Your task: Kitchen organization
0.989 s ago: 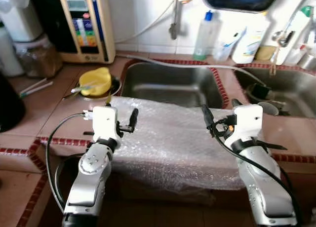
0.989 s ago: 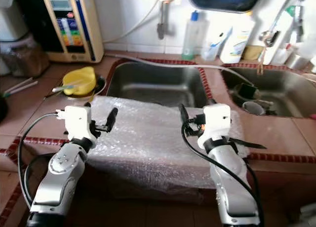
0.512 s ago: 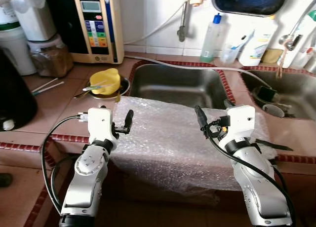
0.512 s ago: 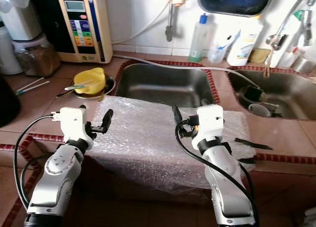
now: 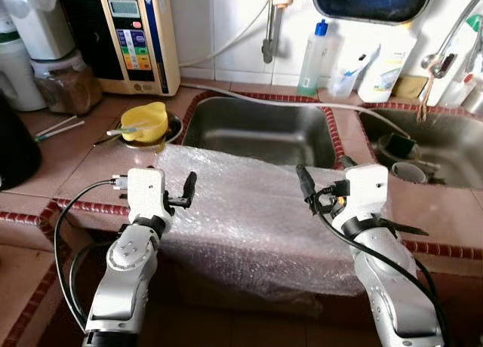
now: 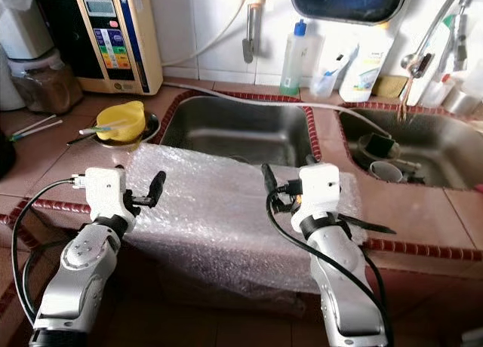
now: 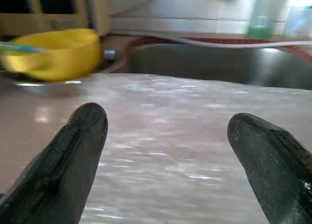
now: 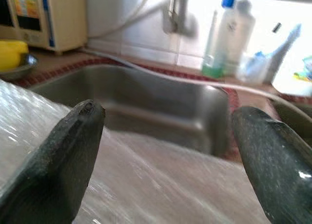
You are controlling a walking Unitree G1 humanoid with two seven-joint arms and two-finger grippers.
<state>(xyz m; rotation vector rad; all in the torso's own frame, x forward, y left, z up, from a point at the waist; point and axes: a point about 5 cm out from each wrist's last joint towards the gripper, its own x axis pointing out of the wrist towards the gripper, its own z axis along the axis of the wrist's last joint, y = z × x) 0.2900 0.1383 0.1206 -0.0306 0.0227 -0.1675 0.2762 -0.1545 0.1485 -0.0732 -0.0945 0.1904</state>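
Left eye view: a sheet of bubble wrap (image 5: 249, 211) lies mid-frame, draped over the counter (image 5: 68, 166) edge before the sink (image 5: 260, 128). The left gripper (image 5: 186, 190) hovers at the wrap's left edge, the right gripper (image 5: 306, 187) over its right part. A yellow cup (image 5: 147, 122) sits upper left.

Left wrist view: fingers (image 7: 73, 151) spread, empty, above the wrap.

Right wrist view: fingers (image 8: 63, 151) spread, empty, wrap below, sink beyond.

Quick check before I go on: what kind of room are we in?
A home kitchen, most likely: a double steel sink set in a tiled counter, a dish soap bottle by the wall, and a yellow bowl.
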